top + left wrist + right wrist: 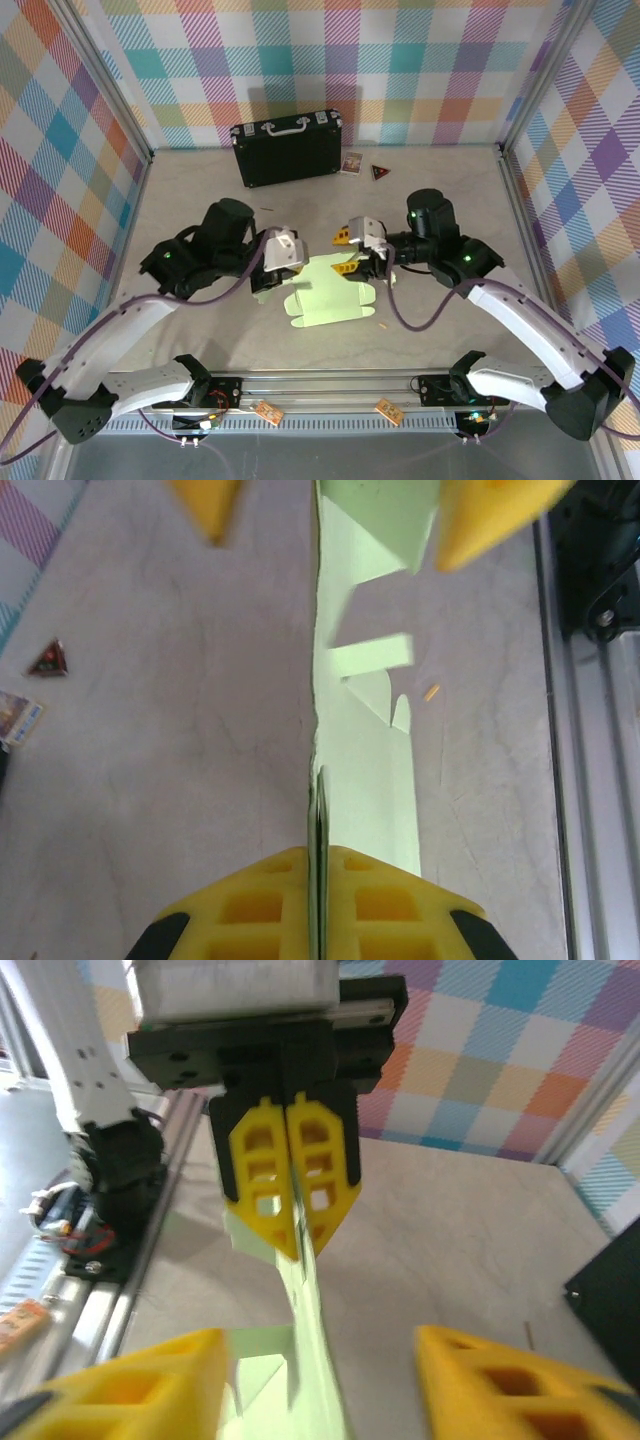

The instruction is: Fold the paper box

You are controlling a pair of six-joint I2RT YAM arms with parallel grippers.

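Note:
The paper box [325, 295] is a pale green creased cut-out lying mid-table, with one long panel raised on edge between the two grippers. My left gripper [283, 275] is shut on that raised edge, and in the left wrist view its yellow fingers [250, 910] pinch the card [365, 770] flat between them. From the right, my right gripper [345, 252] stands open around the panel's other end. In the right wrist view its fingertips [130, 1390] lie wide apart, with the card [315, 1360] running between them without touching, up to the left gripper [292, 1245].
A black case [288, 150] with a metal handle stands at the back. To its right lie a small card [351, 162] and a red triangle [380, 172]. A tiny orange scrap [431, 692] lies beside the box. The metal rail [320, 385] runs along the near edge.

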